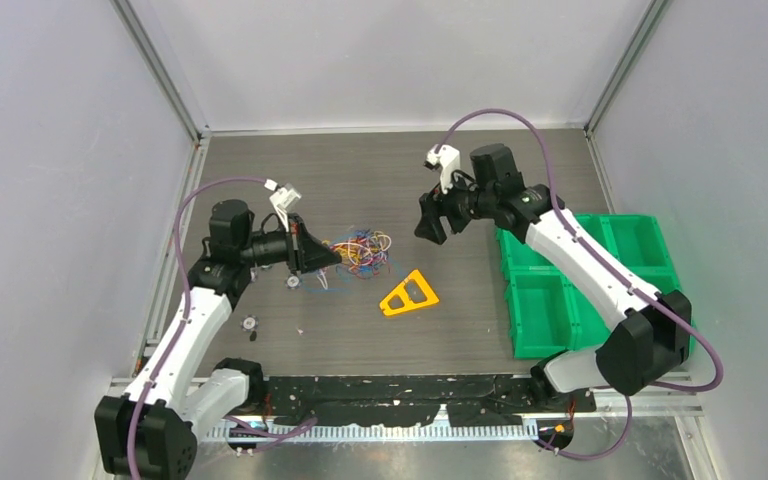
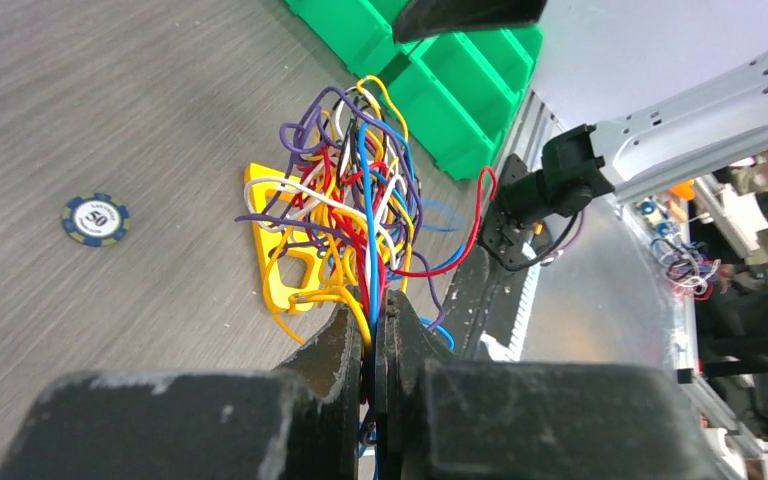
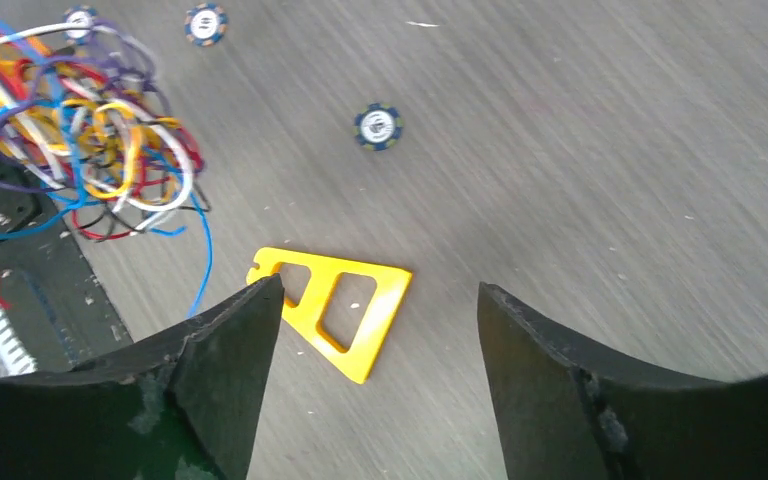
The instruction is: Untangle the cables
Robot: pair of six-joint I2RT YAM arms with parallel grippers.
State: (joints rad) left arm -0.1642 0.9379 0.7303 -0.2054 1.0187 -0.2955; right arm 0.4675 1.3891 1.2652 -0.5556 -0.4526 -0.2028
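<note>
Top view: your left claw (image 1: 328,257) clamped on cables (image 1: 363,250), middle of worktop (image 1: 360,170); yellow triangle (image 1: 408,295) at their 5 o'clock. Your right claw (image 1: 428,228) at their 2 o'clock, apart.
Left wrist: jaws pinch blue, red, yellow strands.
Right wrist: jaws wide, empty; cables at 10 o'clock, poker chip (image 3: 378,127) at 12.

- cables (image 3: 80,130): bundle up-left of yellow triangle (image 3: 385,295), cropped by left and top edges.
- yellow triangle, left wrist view: largely hidden behind cables.
- chips (image 1: 249,322), left of yellow triangle: markings too small to read overhead.
</note>
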